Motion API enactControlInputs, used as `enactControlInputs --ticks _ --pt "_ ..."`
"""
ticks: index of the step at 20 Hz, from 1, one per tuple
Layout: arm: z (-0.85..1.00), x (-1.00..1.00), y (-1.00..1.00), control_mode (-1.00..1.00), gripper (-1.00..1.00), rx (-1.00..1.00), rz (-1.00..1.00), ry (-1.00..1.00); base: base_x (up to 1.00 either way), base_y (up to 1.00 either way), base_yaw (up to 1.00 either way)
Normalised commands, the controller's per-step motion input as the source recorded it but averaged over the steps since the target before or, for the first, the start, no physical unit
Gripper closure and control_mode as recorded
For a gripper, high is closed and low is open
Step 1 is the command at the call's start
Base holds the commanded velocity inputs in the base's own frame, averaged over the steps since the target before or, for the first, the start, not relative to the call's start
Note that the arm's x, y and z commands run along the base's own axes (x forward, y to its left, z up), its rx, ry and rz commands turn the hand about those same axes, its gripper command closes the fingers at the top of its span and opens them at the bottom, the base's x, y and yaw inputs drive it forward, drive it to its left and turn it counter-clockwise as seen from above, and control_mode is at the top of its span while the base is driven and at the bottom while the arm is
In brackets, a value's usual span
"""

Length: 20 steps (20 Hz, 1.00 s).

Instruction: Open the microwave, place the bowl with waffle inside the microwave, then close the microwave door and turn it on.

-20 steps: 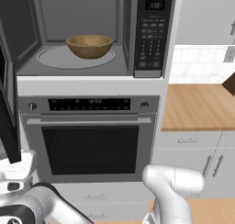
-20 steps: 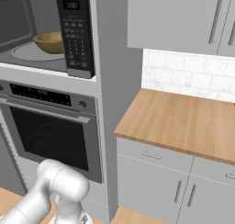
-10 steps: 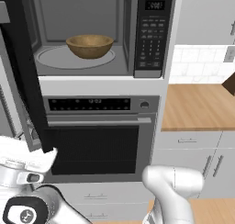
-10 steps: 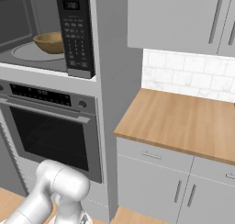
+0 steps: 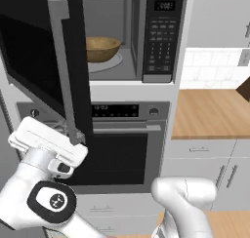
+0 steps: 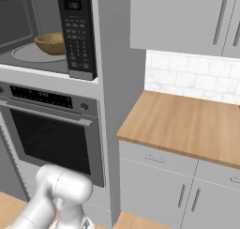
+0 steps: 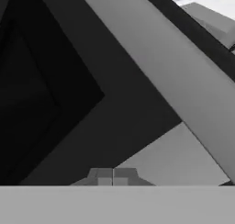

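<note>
Door first, at the far left of the left base view: the microwave door (image 5: 44, 71) stands partly swung out, a wide flat black panel with dark glossy glass and a long matte grey bar handle (image 5: 66, 71) running down its free edge. My claw (image 7: 113, 176) sits right against that door near the handle's lower end; in the hand view its two dark tips are pressed together, clenched on nothing, with the black glass and the grey bar slanting across close ahead.

Moving right, the microwave (image 5: 127, 37) shows a smooth grey cavity with a round glass turntable (image 5: 110, 62). The bowl with waffle (image 5: 101, 48) rests on that turntable, a small round brown wooden bowl with a visible grain; from these angles I cannot make out what lies inside it. Next comes the black keypad panel (image 5: 163, 42) with rows of small pale buttons and a little display at the top; its characters are too small for me to read.

Below sits a brushed-steel oven (image 5: 124, 149) with a dark window and a horizontal bar handle. Furthest right is a warm wood surface (image 6: 187, 125), white tiled backsplash behind it, plain grey cabinet fronts with slim metal pulls beneath.
</note>
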Motion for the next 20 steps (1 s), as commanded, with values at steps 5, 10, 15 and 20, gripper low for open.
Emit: enactControlInputs --ticks 5,10,15,20 --pt "0.66 0.18 -1.0 -1.0 1.0 0.32 0.0 0.4 0.0 0.0 0.0" --pt "0.69 0.42 -1.0 -1.0 1.0 0.44 0.0 0.34 0.0 0.0 0.0" --pt "0.43 0.91 -1.0 -1.0 1.0 0.56 0.0 0.17 0.0 0.0 0.0" --pt "0.0 1.0 -1.0 -1.0 1.0 0.51 0.01 0.08 0.0 0.0 0.0"
